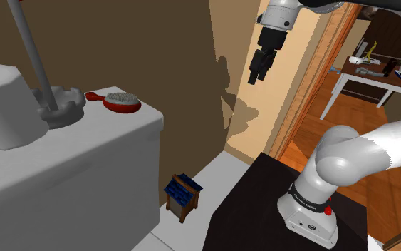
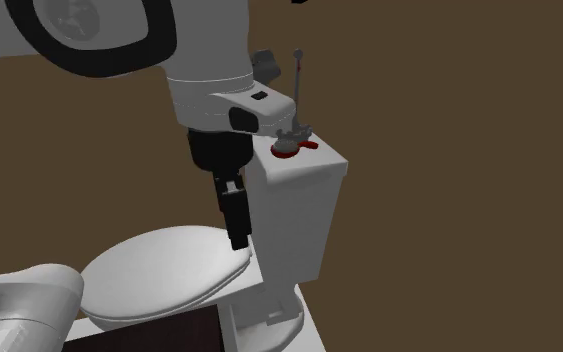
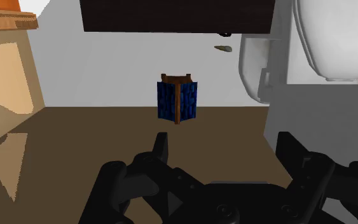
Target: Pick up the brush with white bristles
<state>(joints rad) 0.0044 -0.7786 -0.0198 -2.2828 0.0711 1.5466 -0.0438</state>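
A red brush with an oval head of pale bristles lies flat on the white toilet tank's lid. The same red brush shows on top of the tank, in front of a grey holder. My black gripper hangs in the air well off to the shoulder view's right of the tank, pointing down. The gripper hangs off to the tank's side. Its fingers stand wide apart with nothing between them; the gripper is open.
A grey holder with a long rod stands right beside the brush, next to a white toilet paper roll. A blue box with a brown frame sits on the floor below. The closed toilet lid lies off to the side of the gripper. A doorway opens behind.
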